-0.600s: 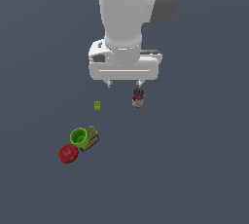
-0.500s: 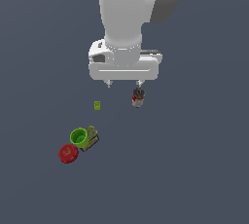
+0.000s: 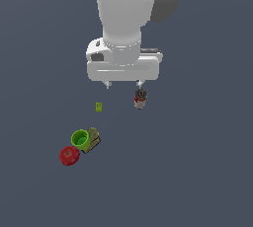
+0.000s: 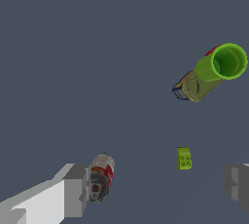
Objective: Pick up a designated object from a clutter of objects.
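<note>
My gripper point(image 3: 124, 84) hangs above the floor with its jaws spread wide and nothing between them. In the wrist view my two fingers point(image 4: 73, 189) stand far apart at either side of the frame, and the gap between them shows the floor with a small container and a lime-green brick on it.

I will place everything by the lime-green brick point(image 3: 99, 106), the thing I am after. It lies alone on the dark grey floor point(image 3: 197, 171), studs up, touching nothing. In the exterior view my gripper is above it and toward the exterior view's right, clear of it. In the wrist view the brick point(image 4: 184, 158) sits between my fingers but nearer one of them, just ahead of their tips.

The small container point(image 3: 141, 99), red and white with a dark top, is on the exterior view's right of the brick, well apart from it, directly under one of my fingertips. In the wrist view it point(image 4: 100, 177) lies right beside a finger.

The bright green cup point(image 3: 80, 138) is below the brick in the exterior view, a little to its left. The brownish-olive box point(image 3: 92, 139) touches the cup. The red apple point(image 3: 69, 155) lies farthest from the brick, just beyond the cup.
</note>
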`<state>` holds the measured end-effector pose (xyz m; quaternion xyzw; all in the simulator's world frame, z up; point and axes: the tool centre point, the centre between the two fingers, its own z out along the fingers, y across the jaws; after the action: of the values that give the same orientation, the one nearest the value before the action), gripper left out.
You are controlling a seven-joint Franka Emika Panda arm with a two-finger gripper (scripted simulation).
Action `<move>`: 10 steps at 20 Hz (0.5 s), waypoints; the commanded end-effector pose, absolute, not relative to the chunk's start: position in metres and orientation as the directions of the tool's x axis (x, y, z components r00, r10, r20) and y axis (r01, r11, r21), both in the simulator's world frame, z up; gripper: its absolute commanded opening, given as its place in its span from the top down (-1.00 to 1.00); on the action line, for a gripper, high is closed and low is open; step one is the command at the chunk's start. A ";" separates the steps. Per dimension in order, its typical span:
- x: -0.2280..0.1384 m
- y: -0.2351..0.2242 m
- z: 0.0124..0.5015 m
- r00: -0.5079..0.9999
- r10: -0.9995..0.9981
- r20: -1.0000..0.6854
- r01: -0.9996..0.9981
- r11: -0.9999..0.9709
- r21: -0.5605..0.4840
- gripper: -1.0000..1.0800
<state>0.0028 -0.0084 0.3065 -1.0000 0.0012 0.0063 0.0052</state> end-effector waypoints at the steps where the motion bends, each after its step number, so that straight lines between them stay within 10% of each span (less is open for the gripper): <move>1: 0.003 -0.009 0.307 1.000 -0.001 -0.012 -0.001 -1.000 -0.010 -0.92; 10: 0.001 -0.022 0.283 1.000 0.007 -0.011 0.007 -1.000 -0.015 -0.92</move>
<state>0.0016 -0.0185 0.2893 -1.0000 -0.0028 0.0052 0.0070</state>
